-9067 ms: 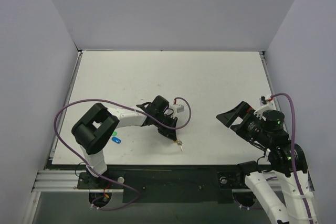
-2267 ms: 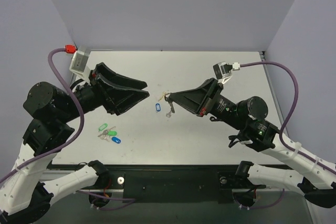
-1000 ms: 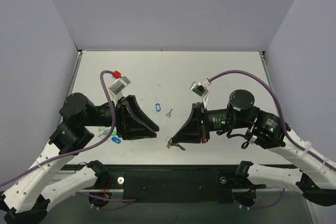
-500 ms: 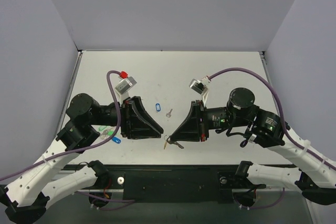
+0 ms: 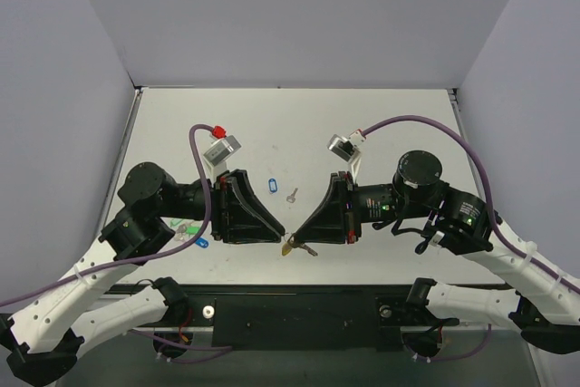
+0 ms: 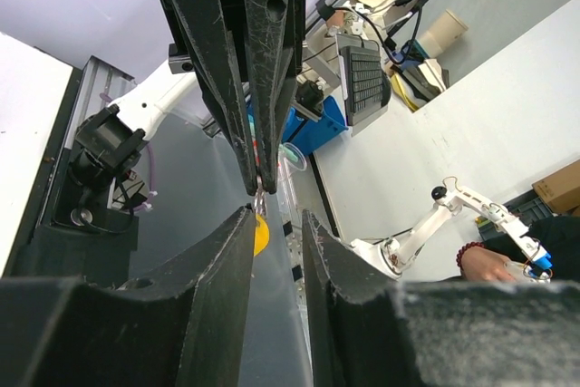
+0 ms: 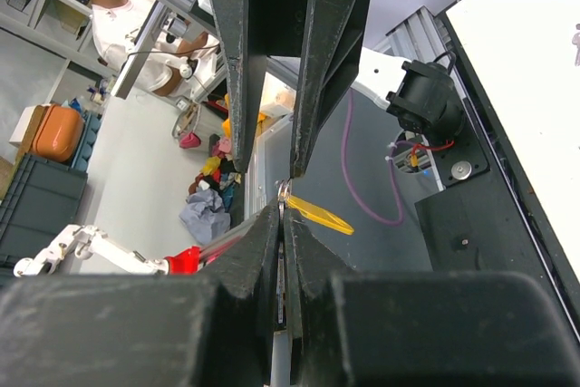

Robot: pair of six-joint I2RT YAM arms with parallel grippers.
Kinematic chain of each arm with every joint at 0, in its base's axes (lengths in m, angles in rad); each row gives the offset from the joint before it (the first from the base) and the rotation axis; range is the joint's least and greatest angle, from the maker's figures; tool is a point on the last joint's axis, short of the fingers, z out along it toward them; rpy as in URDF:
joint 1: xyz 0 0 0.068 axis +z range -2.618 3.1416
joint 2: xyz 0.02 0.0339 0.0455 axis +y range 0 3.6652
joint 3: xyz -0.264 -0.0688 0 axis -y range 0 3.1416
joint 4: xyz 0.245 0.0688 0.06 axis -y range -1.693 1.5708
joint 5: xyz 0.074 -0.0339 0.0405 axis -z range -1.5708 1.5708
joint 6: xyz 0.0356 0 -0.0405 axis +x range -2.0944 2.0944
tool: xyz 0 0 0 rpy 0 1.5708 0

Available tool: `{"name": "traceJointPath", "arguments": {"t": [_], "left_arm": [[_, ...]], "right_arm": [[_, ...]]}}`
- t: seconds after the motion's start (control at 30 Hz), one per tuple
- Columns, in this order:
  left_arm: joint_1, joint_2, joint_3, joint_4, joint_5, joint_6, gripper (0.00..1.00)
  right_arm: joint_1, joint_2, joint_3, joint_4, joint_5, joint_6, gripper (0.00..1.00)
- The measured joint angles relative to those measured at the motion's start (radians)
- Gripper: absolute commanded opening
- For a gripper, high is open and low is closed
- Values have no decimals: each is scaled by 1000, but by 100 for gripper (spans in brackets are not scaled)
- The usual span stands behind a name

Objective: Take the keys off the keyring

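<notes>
My right gripper [image 5: 297, 240] is shut, with thin metal of the keyring [image 7: 284, 193] pinched between its tips. The yellow tag [image 7: 319, 216] hangs just beyond them, and it also shows low over the table's front edge as the yellow tag [image 5: 289, 246]. A silver key [image 5: 309, 250] sticks out beside it. My left gripper [image 5: 279, 237] faces the right one tip to tip and is open. In the left wrist view the tag [image 6: 261, 236] sits just past my left gripper [image 6: 276, 215], against one fingertip and not clamped. Another key [image 5: 292, 195] lies loose on the table.
A blue tag [image 5: 271, 186] lies on the white table [image 5: 381, 124] behind the grippers. Green and blue tags [image 5: 188, 230] lie under the left arm near the front left. Grey walls close the table on three sides.
My left gripper has risen from the table until its tips meet the right gripper's, and its jaws have narrowed. The right gripper has moved in from the right and now grips the keyring.
</notes>
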Motion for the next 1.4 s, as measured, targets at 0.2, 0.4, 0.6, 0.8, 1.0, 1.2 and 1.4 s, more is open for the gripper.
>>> {"name": "traceJointPath", "arguments": {"t": [0.2, 0.4, 0.6, 0.8, 1.0, 1.2, 1.4], "left_arm": [[-19, 15, 0, -6, -18, 13, 36], [-23, 21, 8, -43, -47, 45, 34], [-23, 21, 20, -57, -64, 61, 31], [-23, 21, 23, -64, -68, 67, 29], [-23, 21, 23, -64, -69, 68, 25], [-23, 21, 23, -64, -68, 66, 17], [-25, 18, 23, -62, -66, 63, 0]], "right_arm": [[0, 4, 7, 3, 1, 3, 0], [2, 7, 7, 5, 0, 7, 0], [5, 8, 8, 7, 0, 7, 0], [5, 8, 8, 7, 5, 7, 0], [5, 8, 8, 7, 14, 8, 0], [5, 8, 8, 6, 24, 11, 0], [5, 8, 7, 6, 30, 19, 0]]}}
